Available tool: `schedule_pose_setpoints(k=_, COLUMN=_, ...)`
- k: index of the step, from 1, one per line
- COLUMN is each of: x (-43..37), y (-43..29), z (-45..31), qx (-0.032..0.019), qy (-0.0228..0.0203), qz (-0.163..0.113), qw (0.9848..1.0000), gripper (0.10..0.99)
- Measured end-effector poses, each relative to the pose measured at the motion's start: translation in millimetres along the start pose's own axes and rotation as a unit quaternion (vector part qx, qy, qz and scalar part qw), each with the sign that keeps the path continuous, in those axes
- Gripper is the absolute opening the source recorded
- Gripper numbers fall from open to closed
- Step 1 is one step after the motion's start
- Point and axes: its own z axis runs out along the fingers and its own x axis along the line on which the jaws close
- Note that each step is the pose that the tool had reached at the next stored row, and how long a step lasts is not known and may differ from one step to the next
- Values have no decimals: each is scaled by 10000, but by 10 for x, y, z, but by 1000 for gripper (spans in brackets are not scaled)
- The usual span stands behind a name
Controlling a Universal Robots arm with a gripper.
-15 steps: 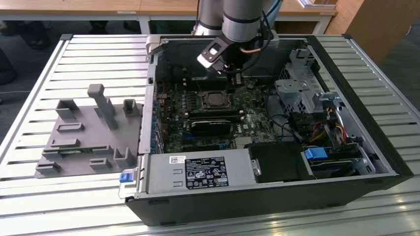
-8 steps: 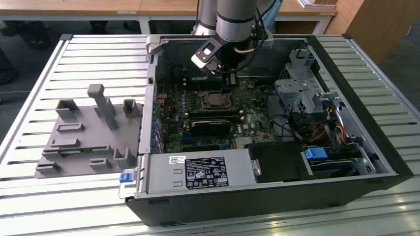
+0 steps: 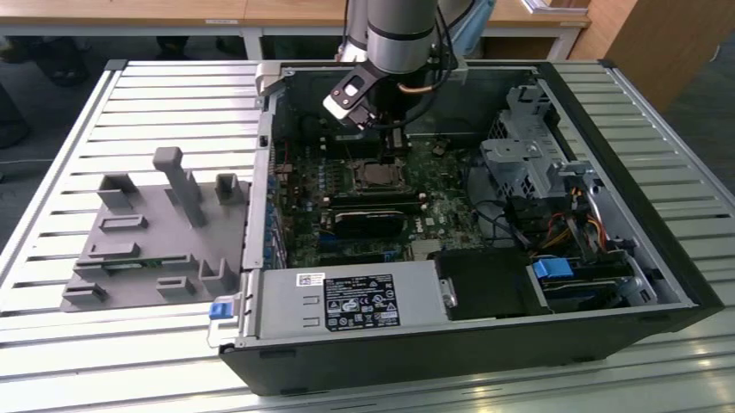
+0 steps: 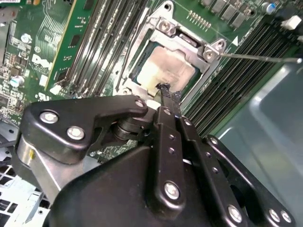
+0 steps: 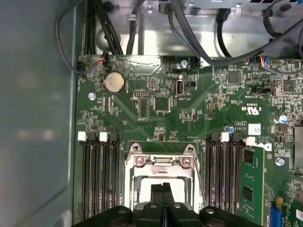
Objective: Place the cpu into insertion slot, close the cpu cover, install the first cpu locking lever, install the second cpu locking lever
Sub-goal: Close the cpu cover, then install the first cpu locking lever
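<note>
The cpu (image 4: 166, 66) lies flat in the insertion slot (image 3: 374, 175) on the green motherboard, its dull pale face showing through the cut-out of the cpu cover (image 4: 187, 40). In both wrist views the silver cover (image 5: 158, 161) lies down over the chip. My gripper (image 4: 164, 89) hangs just above the chip's edge, and its black fingers are pressed together with nothing between them. In the first wrist view the gripper (image 5: 163, 188) sits over the middle of the socket. A thin metal locking lever (image 4: 260, 57) sticks out sideways from one corner of the socket.
Long black memory slots (image 5: 99, 179) flank the socket on both sides. Cables (image 5: 189, 33) hang past the board's far edge. A drive cage (image 3: 528, 155) and a power supply (image 3: 344, 303) crowd the case. A grey fixture (image 3: 150, 232) lies at the exterior view's left.
</note>
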Motion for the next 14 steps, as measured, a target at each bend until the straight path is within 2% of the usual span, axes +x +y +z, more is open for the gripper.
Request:
schedule_pose_setpoints(k=5, x=0, y=-40, z=-1, qx=0, qy=0, qz=0, qw=10000, gripper=110)
schedule_pose_setpoints(k=14, x=0, y=-67, z=-3, qx=0, qy=0, qz=0, qw=10000, gripper=110)
